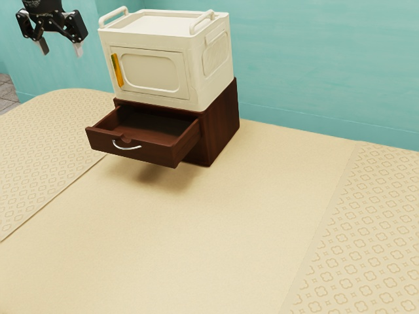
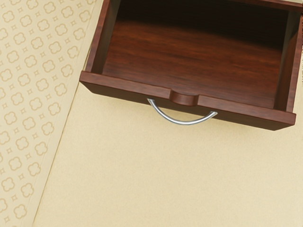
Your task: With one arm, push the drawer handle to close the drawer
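High at the exterior view's upper left, my black gripper (image 1: 61, 50) stands open with nothing between its fingers, above and apart from the drawer. The dark brown drawer (image 1: 134, 148) is pulled well out of its wooden cabinet (image 1: 221, 125). A curved silver handle (image 1: 126, 146) is on its front panel. In the wrist view, the drawer (image 2: 189, 61) shows from above with a bare wooden floor, and the handle (image 2: 183, 123) bows outward from its front edge, touched by nothing.
A cream box (image 1: 154, 70) with two top rails and a yellow door handle (image 1: 117, 70) rests on the cabinet. The patterned cloth (image 1: 216, 242) covers the table. A teal wall (image 1: 327, 59) rises behind.
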Motion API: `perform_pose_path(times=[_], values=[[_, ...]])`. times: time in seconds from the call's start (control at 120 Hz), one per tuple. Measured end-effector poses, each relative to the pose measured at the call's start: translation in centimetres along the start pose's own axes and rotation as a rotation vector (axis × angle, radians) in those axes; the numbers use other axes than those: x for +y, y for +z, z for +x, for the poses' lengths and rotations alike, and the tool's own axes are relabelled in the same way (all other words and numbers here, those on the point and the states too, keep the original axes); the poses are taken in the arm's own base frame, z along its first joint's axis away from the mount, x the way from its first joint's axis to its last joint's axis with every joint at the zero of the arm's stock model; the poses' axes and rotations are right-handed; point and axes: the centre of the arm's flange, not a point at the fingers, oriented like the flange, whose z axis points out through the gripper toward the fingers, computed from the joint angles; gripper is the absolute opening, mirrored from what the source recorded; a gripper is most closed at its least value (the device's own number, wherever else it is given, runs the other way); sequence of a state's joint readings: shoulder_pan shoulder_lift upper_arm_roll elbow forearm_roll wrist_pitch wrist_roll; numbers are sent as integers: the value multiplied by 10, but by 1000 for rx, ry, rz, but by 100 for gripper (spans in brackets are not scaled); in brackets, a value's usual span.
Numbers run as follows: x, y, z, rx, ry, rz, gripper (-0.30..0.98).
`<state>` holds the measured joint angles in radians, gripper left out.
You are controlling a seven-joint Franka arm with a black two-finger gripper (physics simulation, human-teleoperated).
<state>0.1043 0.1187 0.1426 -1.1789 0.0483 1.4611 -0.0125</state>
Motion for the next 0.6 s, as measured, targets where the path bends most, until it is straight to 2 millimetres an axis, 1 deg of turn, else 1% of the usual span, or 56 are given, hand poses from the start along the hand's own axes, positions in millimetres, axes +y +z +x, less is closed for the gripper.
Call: perform_pose_path(times=[0.133, 0.167, 0.183, 0.225, 0.242, 0.258, 0.308, 0.35, 0.383, 0.408, 0.467, 0.5, 0.517, 0.533, 0.55, 0.6], values=[[-10, 1, 0, -3, -20, -15, 67], [-11, -3, -1, 2, -22, -17, 67], [-11, -12, -4, 16, -21, -18, 67], [-11, -69, -27, 117, -17, -24, 67], [-11, -86, -35, 146, -15, -26, 67], [-10, -98, -41, 167, -13, -28, 67], [-6, -117, -52, 200, -4, -34, 67], [-2, -126, -58, 213, 3, -40, 67], [2, -129, -61, 216, 10, -45, 67], [5, -126, -60, 206, 17, -54, 67], [16, -99, -55, 140, 34, -72, 67], [21, -83, -59, 96, 45, -85, 67], [24, -78, -65, 77, 51, -91, 67], [25, -72, -75, 59, 57, -99, 67], [24, -62, -92, 35, 61, -107, 66], [9, -27, -141, -22, 40, -121, 66]])
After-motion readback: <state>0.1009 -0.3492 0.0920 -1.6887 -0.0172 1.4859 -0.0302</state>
